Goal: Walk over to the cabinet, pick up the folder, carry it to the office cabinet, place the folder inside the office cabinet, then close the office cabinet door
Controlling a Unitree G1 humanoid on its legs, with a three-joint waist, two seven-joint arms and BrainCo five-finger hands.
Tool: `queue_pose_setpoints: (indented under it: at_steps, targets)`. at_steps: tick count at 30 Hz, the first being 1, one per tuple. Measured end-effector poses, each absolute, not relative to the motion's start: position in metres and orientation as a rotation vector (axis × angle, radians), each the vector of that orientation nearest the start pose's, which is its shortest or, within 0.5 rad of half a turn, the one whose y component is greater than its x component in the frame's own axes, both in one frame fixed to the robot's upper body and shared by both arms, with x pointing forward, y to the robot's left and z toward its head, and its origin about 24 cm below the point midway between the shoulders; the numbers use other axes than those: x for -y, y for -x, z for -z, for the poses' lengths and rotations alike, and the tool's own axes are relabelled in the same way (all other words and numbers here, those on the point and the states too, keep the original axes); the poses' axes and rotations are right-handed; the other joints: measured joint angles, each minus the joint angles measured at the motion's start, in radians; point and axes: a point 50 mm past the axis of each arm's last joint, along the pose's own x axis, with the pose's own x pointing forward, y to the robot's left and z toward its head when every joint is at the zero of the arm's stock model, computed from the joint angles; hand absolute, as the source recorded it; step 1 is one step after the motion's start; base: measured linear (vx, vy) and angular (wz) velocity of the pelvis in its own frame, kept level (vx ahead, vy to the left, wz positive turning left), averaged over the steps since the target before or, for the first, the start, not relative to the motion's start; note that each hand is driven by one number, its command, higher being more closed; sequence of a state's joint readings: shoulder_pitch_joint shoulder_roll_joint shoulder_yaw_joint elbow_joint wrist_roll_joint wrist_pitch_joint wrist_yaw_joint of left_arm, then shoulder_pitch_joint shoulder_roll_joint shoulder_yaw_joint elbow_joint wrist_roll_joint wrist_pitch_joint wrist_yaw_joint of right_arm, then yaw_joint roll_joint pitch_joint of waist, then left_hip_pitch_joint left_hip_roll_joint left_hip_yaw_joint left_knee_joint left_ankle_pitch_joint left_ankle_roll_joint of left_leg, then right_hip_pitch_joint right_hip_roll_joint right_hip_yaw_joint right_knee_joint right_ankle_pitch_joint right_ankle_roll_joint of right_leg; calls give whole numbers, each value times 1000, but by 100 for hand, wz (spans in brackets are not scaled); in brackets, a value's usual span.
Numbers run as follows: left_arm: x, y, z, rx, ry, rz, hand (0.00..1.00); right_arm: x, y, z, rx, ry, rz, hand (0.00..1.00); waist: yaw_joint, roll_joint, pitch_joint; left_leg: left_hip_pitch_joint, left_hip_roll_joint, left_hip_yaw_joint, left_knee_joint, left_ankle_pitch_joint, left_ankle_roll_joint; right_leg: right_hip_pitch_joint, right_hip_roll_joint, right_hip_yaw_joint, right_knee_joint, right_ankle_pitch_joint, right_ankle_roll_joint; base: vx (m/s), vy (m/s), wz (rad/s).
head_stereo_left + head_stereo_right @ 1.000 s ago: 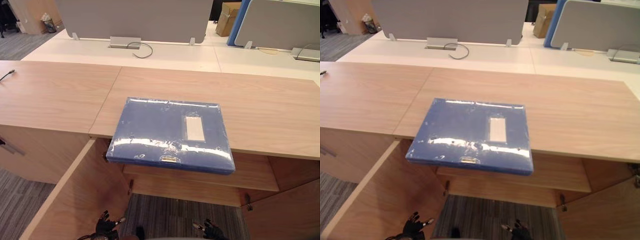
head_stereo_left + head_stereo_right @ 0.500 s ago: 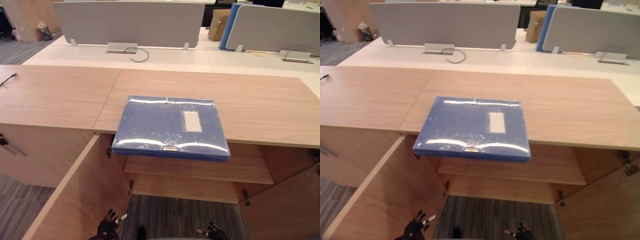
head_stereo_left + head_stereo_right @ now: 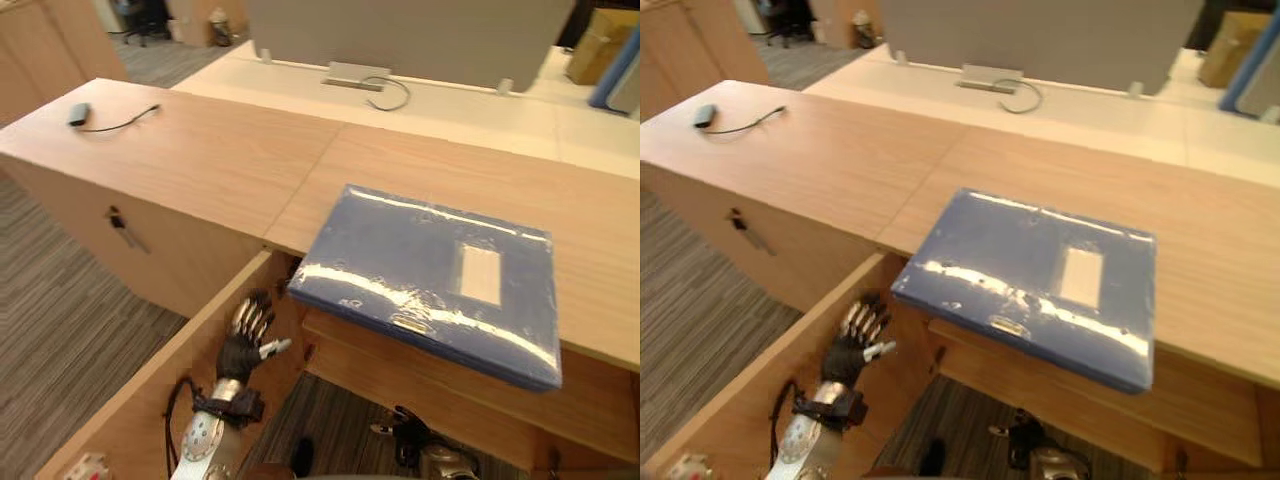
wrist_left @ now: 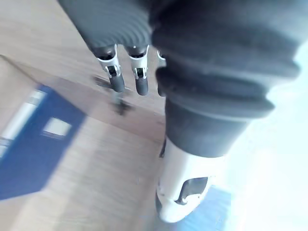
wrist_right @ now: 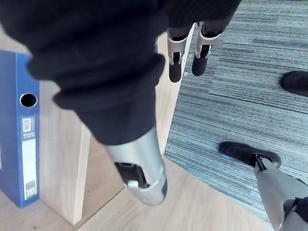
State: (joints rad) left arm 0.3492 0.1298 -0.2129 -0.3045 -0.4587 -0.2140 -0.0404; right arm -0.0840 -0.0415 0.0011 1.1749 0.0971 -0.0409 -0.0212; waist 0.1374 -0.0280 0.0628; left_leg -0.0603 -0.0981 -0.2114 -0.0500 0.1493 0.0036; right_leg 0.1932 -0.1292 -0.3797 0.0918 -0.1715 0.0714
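Far left on the wooden counter (image 3: 200,160): a small dark device (image 3: 80,113) with a thin cable trailing off it. Below it, the closed front of a neighbouring unit (image 3: 70,215) with a key (image 3: 120,222) in its lock. Grey striped carpet (image 3: 60,320) runs in front.

Next along, the cabinet door (image 3: 160,390) stands swung wide open toward the camera. Left hand (image 3: 248,335) is raised just beside the door's upper edge, below the folder's near left corner and not touching it. Its fingers (image 4: 115,77) are straight and spread, and it has hold of nothing.

Centre: the folder (image 3: 430,275) lies flat on the counter, skewed slightly, its near edge overhanging the open cabinet (image 3: 330,385). It is blue with a glossy, glare-streaked cover, a white rectangular label (image 3: 478,275) toward its right side and a small metal clasp (image 3: 410,323) by the near edge. The right wrist view catches the spine of another blue folder inside the cabinet, with a round finger hole and pale paper labels. Under the overhang, a wooden shelf (image 3: 420,380) shows inside the cabinet.

Right hand (image 5: 175,57) hangs low before the cabinet opening, over the carpet, with loose, nearly straight fingers holding nothing.

Behind the counter: a white desk (image 3: 470,105) with a grey divider screen (image 3: 420,40) and a grey cable box (image 3: 358,75). Far right: a cardboard box (image 3: 598,40).
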Motion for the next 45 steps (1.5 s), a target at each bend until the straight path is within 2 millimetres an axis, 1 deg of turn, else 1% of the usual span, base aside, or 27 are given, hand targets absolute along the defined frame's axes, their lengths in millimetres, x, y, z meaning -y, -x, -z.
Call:
queue_pose_setpoints:
  at_steps: [1, 2, 3, 6, 8, 10, 12, 13, 14, 16, 18, 20, 23, 26, 28, 30, 33, 34, 36, 40, 45]
  targets:
    - [-140, -183, -65, 177, 394, 129, 0, 162, -138, 157, -1051, -29, 77, 0, 5, -1, 0, -8, 0, -6, 8, -3, -3, -1, 2, -6, 5, 0, 0, -7, -32, 36]
    - [-139, -184, -76, 239, 372, 109, 0, 159, -135, 158, -1060, -38, 81, 0, 19, -2, 1, -17, -1, -16, 21, -6, -5, -2, 4, -20, 11, 0, 0, -15, -26, 25]
    - [-140, -185, -81, 265, 359, 88, 0, 159, -133, 159, -1064, -44, 89, 0, 22, -2, 0, -22, -1, -22, 27, -9, -6, -2, 5, -29, 12, 0, 0, -42, -30, 26]
    - [-148, -184, -94, 338, 293, -78, 0, 143, -125, 161, -1083, -93, 97, 0, 36, -3, 0, -27, -4, -48, 30, -20, -5, 2, 7, -64, 17, -1, 0, -58, -18, 18]
    - [-149, -183, -103, 378, 253, -124, 0, 136, -125, 161, -1085, -127, 108, 0, 35, -4, -1, -26, -3, -49, 18, -14, -4, 4, 7, -76, 17, -1, 0, -56, -4, 18]
    - [-149, -178, -117, 457, 194, -157, 0, 130, -126, 161, -1082, -137, 109, 0, 36, -4, -2, -26, -3, -46, 10, -12, -3, 4, 6, -84, 17, -1, 0, -54, 5, 13]
    - [-151, -173, -133, 554, 127, -208, 0, 125, -130, 159, -1073, -140, 100, 0, 38, -4, -12, -24, -3, -42, -11, 6, -1, 3, 5, -87, 4, -4, -1, -54, 10, 3]
    - [-151, -171, -136, 575, 118, -216, 0, 125, -133, 158, -1066, -136, 97, 0, 39, -4, -14, -23, -3, -41, -16, 15, -2, 3, 5, -87, -1, -6, -1, -43, 6, -1]
    - [-150, -170, -141, 613, 96, -235, 0, 124, -141, 156, -1049, -132, 94, 0, 39, -3, -14, -23, -3, -40, -24, 27, 0, 3, 6, -92, -9, -8, 0, -45, 3, 2]
    - [-145, -172, -148, 655, 72, -234, 0, 125, -149, 153, -1028, -129, 96, 0, 39, -5, -22, -21, 5, -32, -36, 41, -5, -1, 11, -98, -13, -9, 0, -55, 1, 7]
    - [-140, -175, -158, 731, -15, -252, 0, 124, -155, 151, -1010, -151, 105, 0, 44, -14, -36, -20, 13, -14, -36, 46, -7, -2, 16, -94, -17, -9, -1, -31, 0, -3]
    - [-136, -177, -163, 775, -62, -240, 0, 123, -154, 151, -1010, -154, 103, 0, 42, -19, -49, -20, 18, -3, -36, 50, -8, -3, 19, -82, -21, -8, -1, 11, -14, -13]
    - [-121, -178, -170, 849, -165, -149, 0, 125, -145, 154, -1030, -153, 111, 0, 40, -28, -62, -17, 31, 24, -36, 57, -19, -5, 26, -61, -30, -5, -5, 21, -25, -20]
    - [-106, -177, -174, 915, -263, -63, 0, 130, -134, 158, -1057, -149, 123, 0, 32, -30, -73, -7, 43, 53, -36, 53, -23, -7, 31, -26, -35, -3, -9, 32, -42, -35]
    - [-94, -178, -176, 958, -319, 7, 0, 136, -125, 161, -1076, -140, 135, 0, 18, -31, -87, -8, 51, 65, -36, 52, -25, -12, 37, -12, -35, 0, -13, 28, -49, -23]
    - [-84, -180, -173, 983, -373, 71, 0, 142, -119, 162, -1088, -129, 141, 0, 13, -30, -98, -7, 62, 86, -36, 50, -28, -19, 43, 6, -35, 2, -17, 12, -47, -25]
    - [-70, -181, -166, 991, -423, 165, 0, 149, -117, 163, -1091, -112, 146, 0, 5, -30, -101, -5, 74, 96, -36, 49, -30, -25, 52, 23, -35, 5, -22, -9, -44, -16]
    - [-68, -181, -163, 989, -434, 181, 0, 150, -117, 163, -1090, -108, 145, 0, 3, -30, -102, -4, 76, 98, -36, 49, -31, -26, 54, 27, -34, 6, -23, -25, -36, -15]
    - [-61, -181, -153, 969, -476, 247, 0, 151, -117, 162, -1082, -96, 121, 0, -10, -30, -108, -4, 83, 104, -36, 49, -33, -31, 57, 34, -35, 7, -25, -27, -20, -12]
    - [-52, -184, -142, 951, -536, 344, 0, 152, -114, 163, -1084, -72, 97, 0, -17, -30, -117, 0, 85, 108, -37, 49, -34, -31, 58, 40, -33, 7, -26, -24, -7, -5]
    - [-50, -188, -132, 924, -583, 399, 0, 152, -113, 163, -1085, -48, 75, 0, -32, -31, -119, 4, 85, 109, -37, 50, -34, -31, 58, 48, -31, 8, -27, -16, 1, -3]
